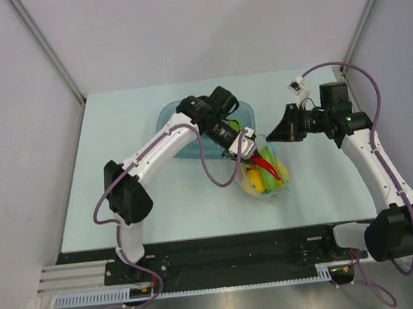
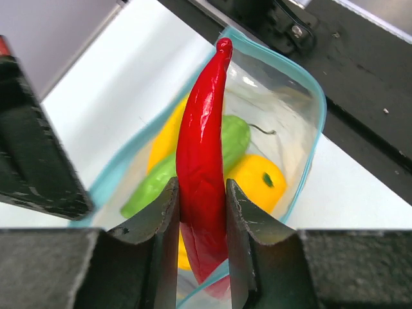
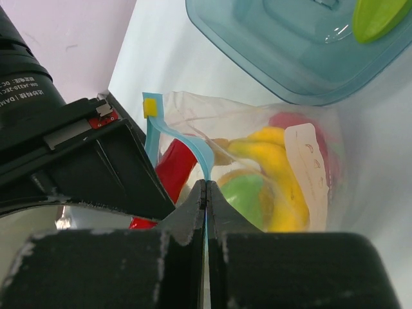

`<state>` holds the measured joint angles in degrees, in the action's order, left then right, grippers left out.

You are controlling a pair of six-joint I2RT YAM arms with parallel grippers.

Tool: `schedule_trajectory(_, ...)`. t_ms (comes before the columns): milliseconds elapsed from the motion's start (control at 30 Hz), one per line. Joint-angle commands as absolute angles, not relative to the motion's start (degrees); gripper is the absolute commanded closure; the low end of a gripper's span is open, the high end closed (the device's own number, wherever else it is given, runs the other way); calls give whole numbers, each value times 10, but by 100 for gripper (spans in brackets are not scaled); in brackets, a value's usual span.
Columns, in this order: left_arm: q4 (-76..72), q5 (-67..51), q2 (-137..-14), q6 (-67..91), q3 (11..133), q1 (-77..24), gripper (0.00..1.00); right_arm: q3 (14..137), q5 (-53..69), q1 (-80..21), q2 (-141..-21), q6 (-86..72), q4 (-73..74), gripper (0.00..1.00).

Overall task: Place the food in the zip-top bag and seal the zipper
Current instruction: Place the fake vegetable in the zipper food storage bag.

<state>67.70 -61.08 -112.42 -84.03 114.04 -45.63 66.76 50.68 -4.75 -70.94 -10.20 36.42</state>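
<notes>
Your left gripper point(image 2: 201, 196) is part-open and clamped on the glossy, tapered red chili point(image 2: 203, 122), held over the mouth of the zip-top bag point(image 2: 293, 109) — clear, floppy plastic with a smooth green vegetable point(image 2: 233, 136) and a yellow-orange citrus point(image 2: 257, 183) inside. Your right gripper point(image 3: 205, 193) is pinched tight on the thin blue zipper point(image 3: 193, 147). Beyond, the rounded translucent tray point(image 3: 277, 58) sits on the pale surface point(image 1: 120, 179).

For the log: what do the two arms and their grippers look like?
The left arm and right arm both have white tubular links, bulky black joint housings and a purple cable looping alongside. The left gripper and right gripper have black, blocky fingers with scuffed, worn edges.
</notes>
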Motion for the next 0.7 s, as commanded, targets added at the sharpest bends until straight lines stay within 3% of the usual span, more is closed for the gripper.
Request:
schedule_trajectory(0,773,-597,-1112,-949,1165,-458,75,688,519,-47,-699,-84,366,100)
schedule_trajectory(67,785,-582,-1107,-950,1167,-456,61,691,519,-47,-700,-82,367,100)
schedule_trajectory(167,802,-581,-1087,-950,1186,-452,29,695,518,-47,-704,-78,368,100)
schedule_trajectory(233,811,-588,-1071,-943,1197,-450,22,699,517,-47,-706,-75,370,100)
schedule_trajectory(367,830,-571,-1050,-970,1201,-448,18,702,518,-47,-712,-72,372,100)
schedule_trajectory(667,838,-491,-1004,-1047,1097,-476,31,706,516,-49,-717,-71,370,100)
